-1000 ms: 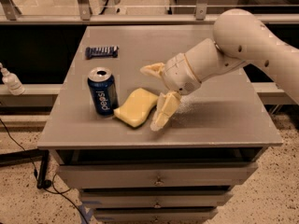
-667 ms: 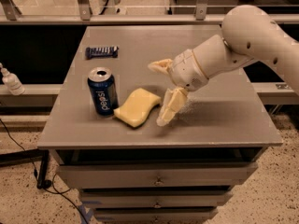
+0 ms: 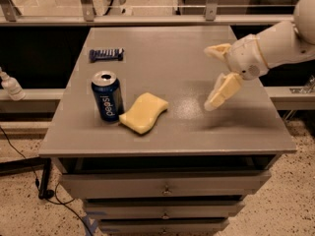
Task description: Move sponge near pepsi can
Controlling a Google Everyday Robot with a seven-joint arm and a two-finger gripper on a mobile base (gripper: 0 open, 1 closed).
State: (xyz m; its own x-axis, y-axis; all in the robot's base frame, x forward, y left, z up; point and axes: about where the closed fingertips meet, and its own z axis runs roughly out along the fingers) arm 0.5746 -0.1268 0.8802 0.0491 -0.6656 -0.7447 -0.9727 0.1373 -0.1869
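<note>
Your pincer hangs wide open and empty above the right side of the bench. The sponge lies flat well to the pincer's left. Just beside it, farther left, the can stands upright. A blue wrapper lies behind the can.

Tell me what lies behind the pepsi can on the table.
Behind the pepsi can, toward the table's far edge, lies a flat dark blue wrapper, apart from it. The can hides the tabletop right behind it. The end effector hovers open, far right.
</note>
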